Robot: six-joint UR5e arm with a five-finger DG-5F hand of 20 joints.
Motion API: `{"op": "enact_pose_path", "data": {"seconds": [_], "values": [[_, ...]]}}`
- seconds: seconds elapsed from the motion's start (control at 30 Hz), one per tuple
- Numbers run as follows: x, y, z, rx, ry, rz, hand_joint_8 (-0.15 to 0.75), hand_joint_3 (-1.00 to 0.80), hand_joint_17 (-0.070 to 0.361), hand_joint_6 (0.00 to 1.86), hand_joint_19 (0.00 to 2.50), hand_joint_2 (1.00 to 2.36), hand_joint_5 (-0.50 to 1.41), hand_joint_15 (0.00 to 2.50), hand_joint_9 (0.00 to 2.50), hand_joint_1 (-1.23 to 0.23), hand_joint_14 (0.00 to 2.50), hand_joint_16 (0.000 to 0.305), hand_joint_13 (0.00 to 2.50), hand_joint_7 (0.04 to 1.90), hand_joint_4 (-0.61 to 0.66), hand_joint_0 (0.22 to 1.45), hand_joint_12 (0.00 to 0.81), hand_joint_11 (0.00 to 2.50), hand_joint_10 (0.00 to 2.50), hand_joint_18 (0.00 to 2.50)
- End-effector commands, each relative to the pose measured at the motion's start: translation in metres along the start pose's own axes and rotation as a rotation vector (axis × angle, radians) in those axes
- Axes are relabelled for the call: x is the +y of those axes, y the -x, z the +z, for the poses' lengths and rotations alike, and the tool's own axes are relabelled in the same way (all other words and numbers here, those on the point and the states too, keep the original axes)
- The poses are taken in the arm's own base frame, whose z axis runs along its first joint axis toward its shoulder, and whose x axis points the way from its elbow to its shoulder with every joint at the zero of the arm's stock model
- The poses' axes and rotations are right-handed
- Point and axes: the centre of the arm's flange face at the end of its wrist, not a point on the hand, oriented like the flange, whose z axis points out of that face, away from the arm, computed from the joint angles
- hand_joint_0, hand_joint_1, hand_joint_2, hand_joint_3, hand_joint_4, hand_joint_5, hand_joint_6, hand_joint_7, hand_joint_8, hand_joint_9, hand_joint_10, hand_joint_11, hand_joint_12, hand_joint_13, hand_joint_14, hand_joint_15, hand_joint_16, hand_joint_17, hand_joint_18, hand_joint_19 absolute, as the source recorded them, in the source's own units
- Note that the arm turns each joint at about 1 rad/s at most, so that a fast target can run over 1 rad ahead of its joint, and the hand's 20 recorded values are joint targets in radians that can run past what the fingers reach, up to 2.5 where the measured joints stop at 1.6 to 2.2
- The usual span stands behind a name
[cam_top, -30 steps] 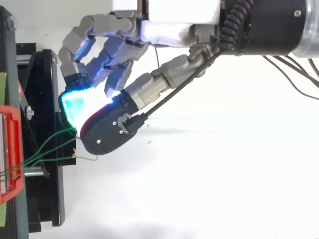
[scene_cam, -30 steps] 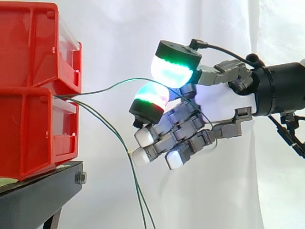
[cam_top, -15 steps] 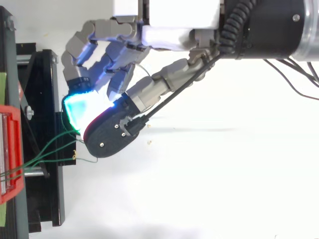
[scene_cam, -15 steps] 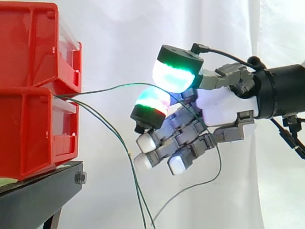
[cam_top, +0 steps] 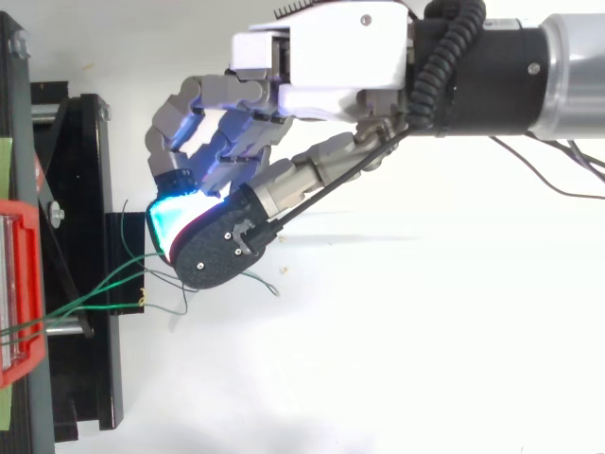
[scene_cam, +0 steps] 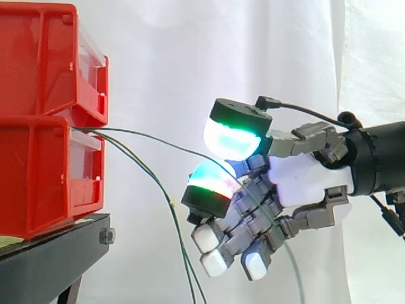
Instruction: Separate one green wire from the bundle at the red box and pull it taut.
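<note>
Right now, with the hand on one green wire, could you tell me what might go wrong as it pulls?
1. The green wire merely threads through the curled fingers of the hand, with its loose tail hanging below, so it may slide through instead of going taut.
2. The other green wires leave the red bins at nearly the same spot and could be dragged along or tangle.

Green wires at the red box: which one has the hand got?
The top wire, which runs nearly level from the red bins into the hand and passes between its curled fingers. The other wires curve downward and hang free.
</note>
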Motion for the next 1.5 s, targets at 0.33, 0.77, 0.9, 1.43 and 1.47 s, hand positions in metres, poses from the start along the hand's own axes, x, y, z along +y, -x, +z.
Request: {"op": "enact_pose_path", "data": {"seconds": [0.33,0.77,0.9,1.43,1.47], "values": [[-0.022,-0.017,0.006,-0.003,0.061,0.09,0.346,-0.5,0.115,0.83,0.36,1.0,-0.21,0.61,1.01,-0.58,0.02,0.051,1.41,0.91,0.22,0.51,0.318,0.68,0.01,0.99],[-0.02,-0.027,0.008,0.006,0.071,0.109,0.344,-0.5,0.111,0.83,0.33,1.0,-0.21,0.83,1.0,-0.57,0.02,0.049,1.63,0.92,0.22,0.53,0.373,0.67,0.01,1.01],[-0.02,-0.027,0.008,0.006,0.071,0.109,0.352,-0.5,0.107,0.83,0.31,1.0,-0.21,0.77,1.0,-0.57,0.02,0.047,1.67,0.91,0.23,0.53,0.388,0.65,0.02,1.02],[-0.017,-0.031,0.009,0.015,0.085,0.116,0.383,-0.5,0.114,0.82,0.34,1.0,-0.21,0.85,1.33,-0.53,0.02,0.051,1.6,0.93,0.23,0.54,0.373,0.98,0.02,1.0],[-0.017,-0.031,0.009,0.015,0.085,0.118,0.386,-0.5,0.114,0.82,0.35,1.0,-0.21,0.84,1.37,-0.53,0.02,0.051,1.59,0.93,0.22,0.54,0.379,1.0,0.02,1.0]]}}
